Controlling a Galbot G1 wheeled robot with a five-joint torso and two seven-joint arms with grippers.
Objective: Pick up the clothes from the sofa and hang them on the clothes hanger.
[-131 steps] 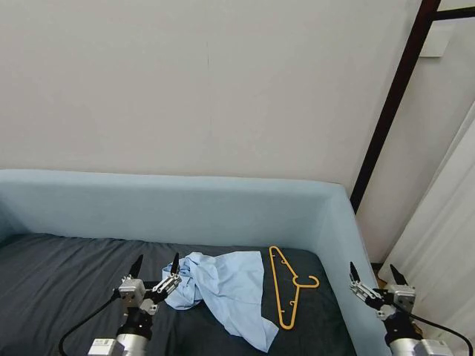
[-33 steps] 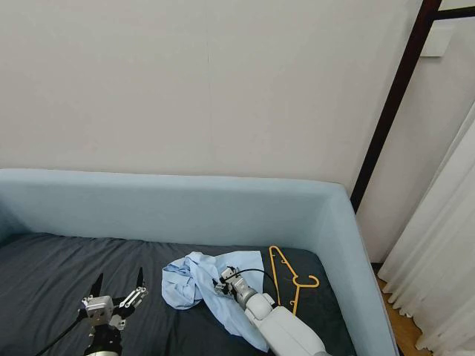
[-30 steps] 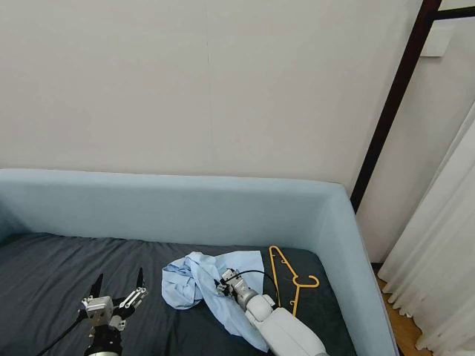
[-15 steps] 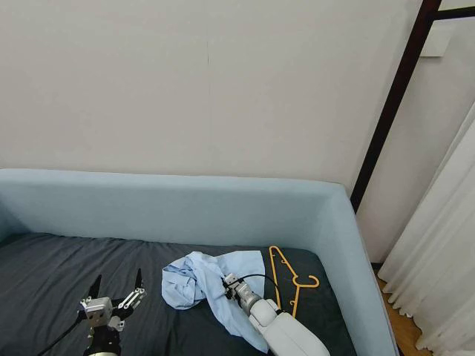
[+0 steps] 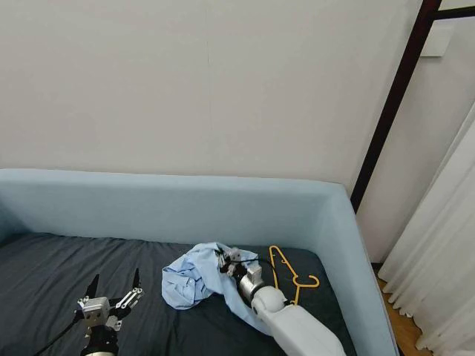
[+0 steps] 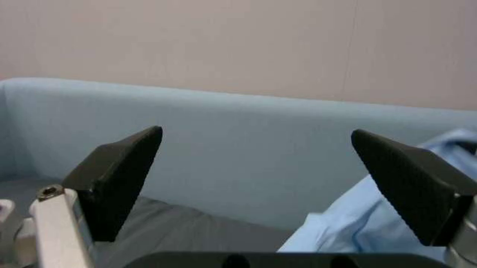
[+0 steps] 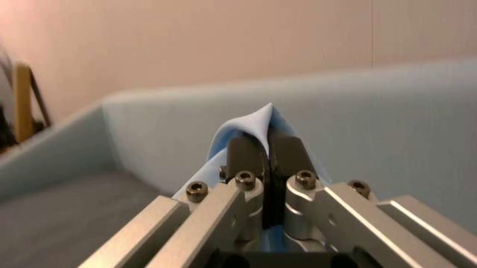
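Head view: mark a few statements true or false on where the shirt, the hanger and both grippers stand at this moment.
1. The right gripper is shut on the blue shirt. True.
2. The left gripper holds the hanger. False: it is open over the dark seat, left of the shirt, holding nothing.
3. The orange hanger lies on the seat to the right of the shirt. True.
4. The shirt hangs on the hanger. False: the hanger is bare, and the shirt sits bunched on the seat beside it.
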